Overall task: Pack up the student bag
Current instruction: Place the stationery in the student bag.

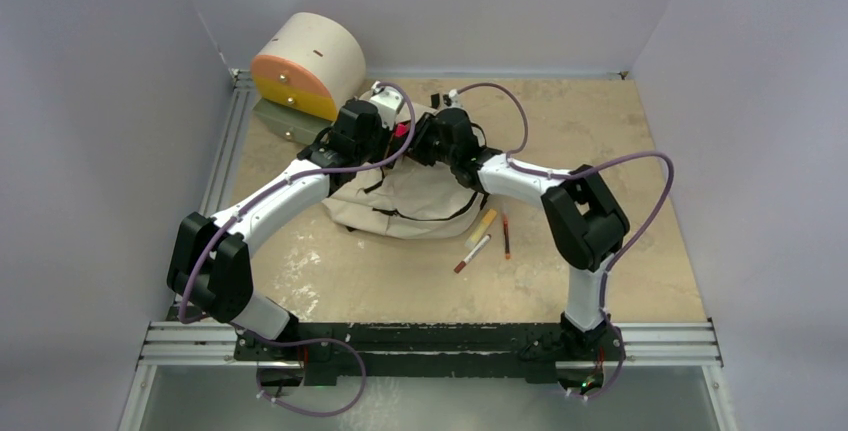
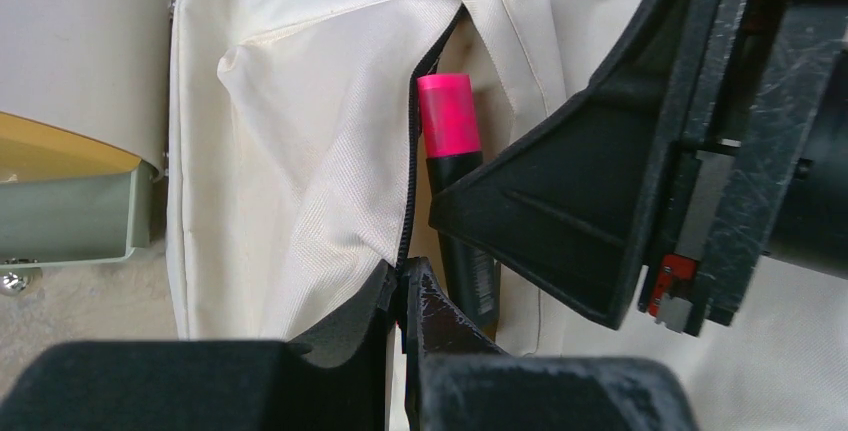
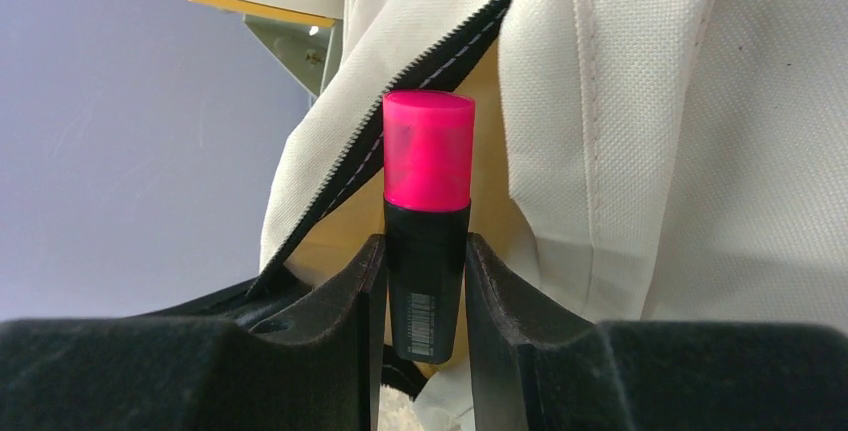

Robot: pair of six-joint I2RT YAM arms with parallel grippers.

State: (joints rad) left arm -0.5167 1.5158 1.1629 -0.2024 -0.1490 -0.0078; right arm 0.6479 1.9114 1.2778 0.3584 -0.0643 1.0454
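Right wrist, woven student bag (image 3: 650, 151), cylindrical highlighter (image 3: 428, 211)

Three plain pale lavender-grey walls close in the space: a back wall (image 1: 450, 1), a left wall (image 1: 90, 101) and a right wall (image 1: 760, 101), all bare and matte. Between them lies a flat beige speckled tabletop (image 1: 620, 131), scuffed with whitish patches (image 1: 300, 266) towards its near left part. A silver aluminium rail (image 1: 222, 161) runs along the table's left edge, and a doubled silver rail (image 1: 670, 343) crosses its near edge; beyond that is a dull grey-green surface (image 1: 450, 401). In the far left corner stands a cream cylindrical drawer unit (image 1: 320, 46) with an orange front, a sage-green drawer (image 1: 280, 123) pulled out beneath it. The light is even and diffuse, and shadows are faint.
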